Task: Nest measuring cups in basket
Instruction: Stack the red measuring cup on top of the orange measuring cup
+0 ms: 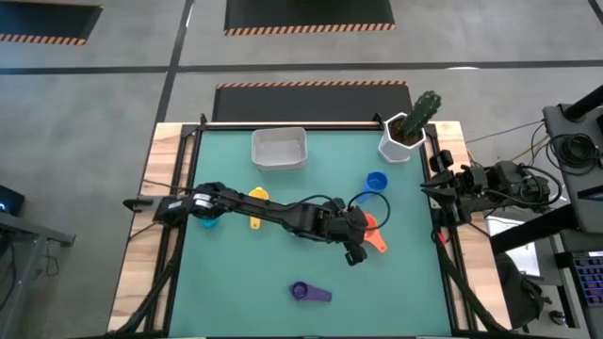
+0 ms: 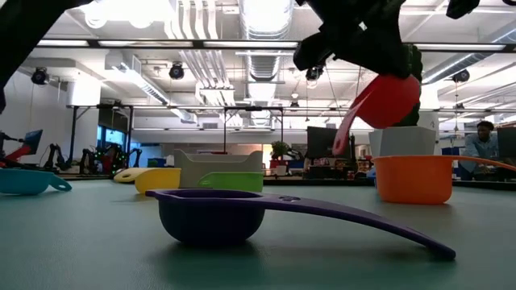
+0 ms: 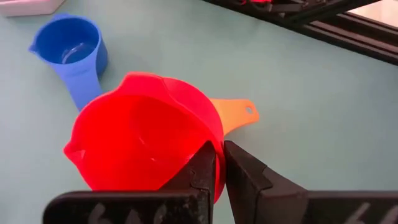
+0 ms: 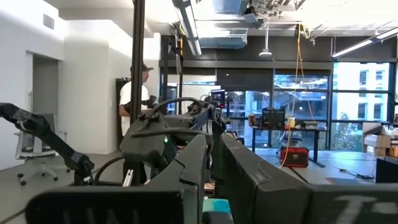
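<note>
A glossy red round cup [image 3: 140,140] is pinched at its thin rim by the left tool [image 3: 219,171], lifted above the smooth green surface [image 3: 311,106]; the right tool is shut and empty.

The tabletop [image 1: 311,273] is evenly lit from above, with only soft shadows cast. Glare is thrown by ceiling lights [image 2: 262,16] in the low view, where the purple cup [image 2: 211,216] is slightly blurred.
</note>
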